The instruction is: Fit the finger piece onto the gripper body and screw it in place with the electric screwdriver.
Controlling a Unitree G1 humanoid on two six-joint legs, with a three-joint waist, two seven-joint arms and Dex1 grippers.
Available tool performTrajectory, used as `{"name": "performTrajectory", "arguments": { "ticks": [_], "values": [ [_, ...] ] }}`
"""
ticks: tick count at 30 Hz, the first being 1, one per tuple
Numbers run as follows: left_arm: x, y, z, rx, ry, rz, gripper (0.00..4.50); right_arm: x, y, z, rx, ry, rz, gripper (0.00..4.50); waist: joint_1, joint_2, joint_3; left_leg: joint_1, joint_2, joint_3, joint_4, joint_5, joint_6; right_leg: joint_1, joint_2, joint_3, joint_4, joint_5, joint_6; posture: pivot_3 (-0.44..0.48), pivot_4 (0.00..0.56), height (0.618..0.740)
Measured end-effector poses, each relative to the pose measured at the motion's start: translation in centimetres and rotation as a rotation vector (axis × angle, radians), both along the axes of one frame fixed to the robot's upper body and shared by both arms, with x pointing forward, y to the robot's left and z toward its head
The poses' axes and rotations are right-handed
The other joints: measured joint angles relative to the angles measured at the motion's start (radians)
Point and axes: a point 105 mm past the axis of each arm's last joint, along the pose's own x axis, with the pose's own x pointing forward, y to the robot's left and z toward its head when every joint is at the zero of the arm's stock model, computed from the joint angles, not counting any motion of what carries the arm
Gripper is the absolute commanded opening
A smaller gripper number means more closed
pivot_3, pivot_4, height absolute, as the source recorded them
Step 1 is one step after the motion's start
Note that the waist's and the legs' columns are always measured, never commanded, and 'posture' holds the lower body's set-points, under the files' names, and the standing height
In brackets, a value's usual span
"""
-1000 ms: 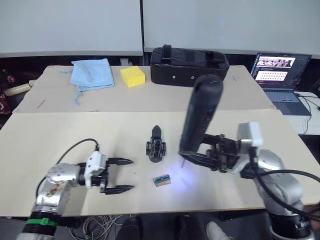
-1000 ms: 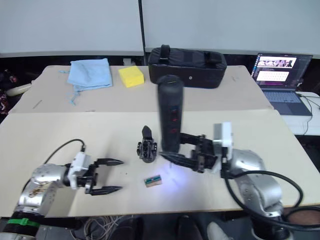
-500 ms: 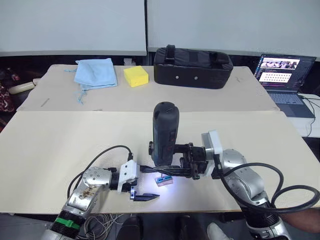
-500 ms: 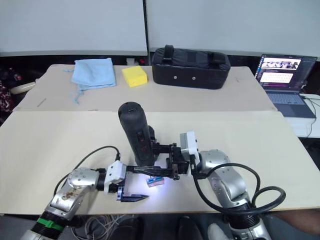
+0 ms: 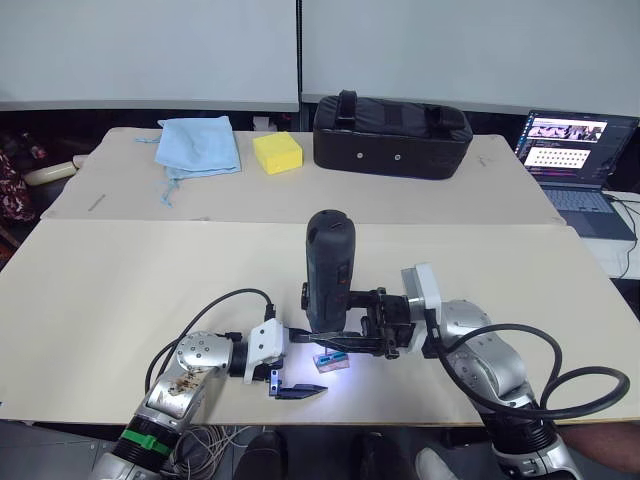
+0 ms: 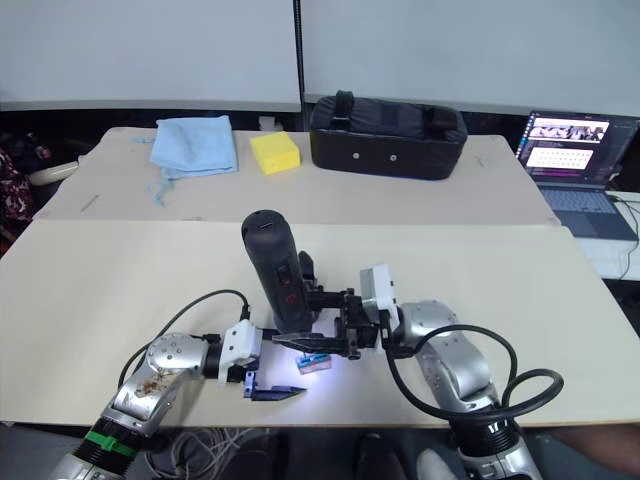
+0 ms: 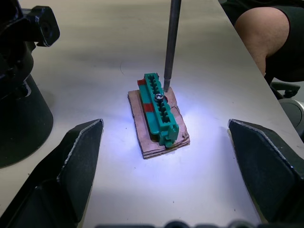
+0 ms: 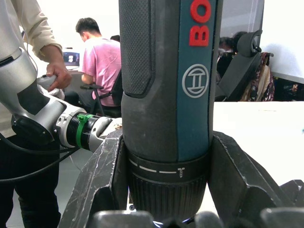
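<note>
My right gripper (image 5: 335, 345), reaching in low from the right, clamps the upright electric screwdriver (image 5: 328, 270), its bit on the green screw holder (image 7: 160, 109), while my left gripper (image 5: 300, 375) lies spread wide and empty beside it, the gripper body (image 7: 21, 80) just behind.

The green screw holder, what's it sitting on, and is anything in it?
The green screw holder lies on a scrap of brown cardboard on the table. One screw sits in it, beside the electric screwdriver's bit. The cardboard's underside is hidden.
</note>
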Motion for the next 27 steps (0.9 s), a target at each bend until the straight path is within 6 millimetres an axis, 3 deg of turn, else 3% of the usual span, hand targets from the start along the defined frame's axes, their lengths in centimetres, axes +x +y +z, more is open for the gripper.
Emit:
{"name": "performTrajectory", "arguments": {
  "ticks": [27],
  "values": [
    [-0.07, -0.05, -0.13, -0.002, 0.005, 0.016, 4.47, 0.68, -0.54, -0.84, -0.026, 0.013, -0.024, 1.90, 0.000, 0.001, -0.001, 0.003, 0.000, 0.000, 0.000, 0.000, 0.000, 0.002, 0.000, 0.000, 0.000, 0.000, 0.000, 0.000, 0.150, 0.740]
  ]
}}
